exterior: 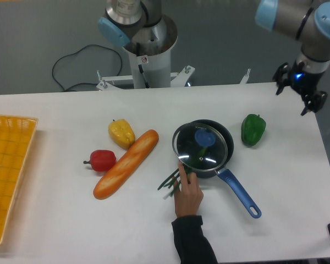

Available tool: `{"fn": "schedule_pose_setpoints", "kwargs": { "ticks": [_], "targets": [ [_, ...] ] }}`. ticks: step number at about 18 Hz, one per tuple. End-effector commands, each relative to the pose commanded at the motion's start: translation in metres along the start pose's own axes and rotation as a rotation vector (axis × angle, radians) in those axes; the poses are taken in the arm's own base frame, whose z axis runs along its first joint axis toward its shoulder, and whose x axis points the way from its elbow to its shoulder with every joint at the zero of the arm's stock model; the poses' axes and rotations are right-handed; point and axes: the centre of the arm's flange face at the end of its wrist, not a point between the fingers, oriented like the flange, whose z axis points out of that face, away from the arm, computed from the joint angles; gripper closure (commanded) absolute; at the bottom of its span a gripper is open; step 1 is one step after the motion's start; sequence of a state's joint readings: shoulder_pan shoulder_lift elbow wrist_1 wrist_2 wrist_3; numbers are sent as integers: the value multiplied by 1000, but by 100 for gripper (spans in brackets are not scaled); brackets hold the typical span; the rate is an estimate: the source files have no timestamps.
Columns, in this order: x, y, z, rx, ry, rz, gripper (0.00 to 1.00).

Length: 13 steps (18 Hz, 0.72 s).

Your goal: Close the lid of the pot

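Fixed camera view. The pot [224,130], black with a long blue handle running toward the lower right, sits right of frame centre on the white table [60,220]. The lid [203,147], clear glass with a blue knob, lies on top of it but offset to the lower left, so a crescent of the pot's rim shows at the upper right (not seated square).

The gripper [300,92] is at the far right edge of the frame, raised above the table's right end and well apart from pot and lid. Its fingers stand apart and carry nothing.

A person's hand [187,195] in a dark sleeve reaches in from the bottom edge, fingers at the green chives [169,181] sticking out from under the lid's lower-left rim.

A green bell pepper [253,130] sits just right of the pot. Left of the pot: a baguette [126,164] lying diagonally, a yellow pepper [121,133] at its upper end, a red pepper [102,160] on its left. A yellow basket [8,165] is at the left edge.
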<state>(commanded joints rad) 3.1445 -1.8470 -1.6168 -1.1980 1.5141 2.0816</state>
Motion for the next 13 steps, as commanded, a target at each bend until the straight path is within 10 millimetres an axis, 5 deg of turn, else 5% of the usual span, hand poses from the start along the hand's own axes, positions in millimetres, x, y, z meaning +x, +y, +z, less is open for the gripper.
{"fn": "schedule_pose_setpoints", "kwargs": {
  "ticks": [13],
  "targets": [
    [20, 14, -22, -19, -25, -31, 0]
  ]
}}
